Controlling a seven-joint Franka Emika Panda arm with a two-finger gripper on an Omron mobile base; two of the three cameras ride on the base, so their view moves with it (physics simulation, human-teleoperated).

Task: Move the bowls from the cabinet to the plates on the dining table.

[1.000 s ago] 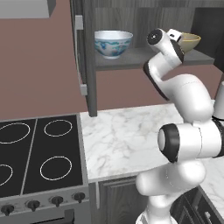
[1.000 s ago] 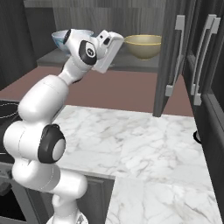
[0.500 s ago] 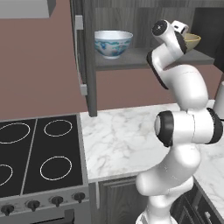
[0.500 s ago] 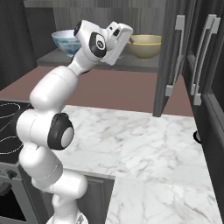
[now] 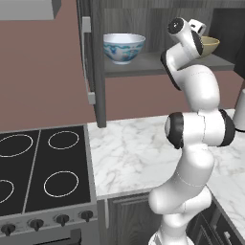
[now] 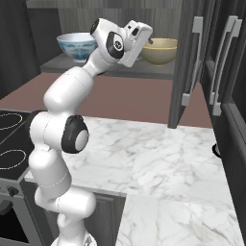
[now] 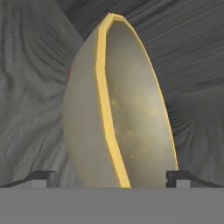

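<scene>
On the open cabinet [image 6: 190, 57] shelf stand both bowls: the patterned bowl [image 5: 124, 48] to the left, the olive-yellow bowl [image 7: 118, 109] to the right. Pincer [image 7: 109, 177] raised level with the shelf, jaws spread wide, one tip on each side of the yellow bowl's rim, gripping nothing. Below runs a white veined marble worktop [image 5: 129, 153] beside a black stove [image 5: 40, 170], against a brown-red wall.

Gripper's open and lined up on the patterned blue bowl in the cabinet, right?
Not quite. The gripper is open, but it's lined up on the yellow bowl in the cabinet, as the hand view shows. The patterned bowl sits apart.
</scene>
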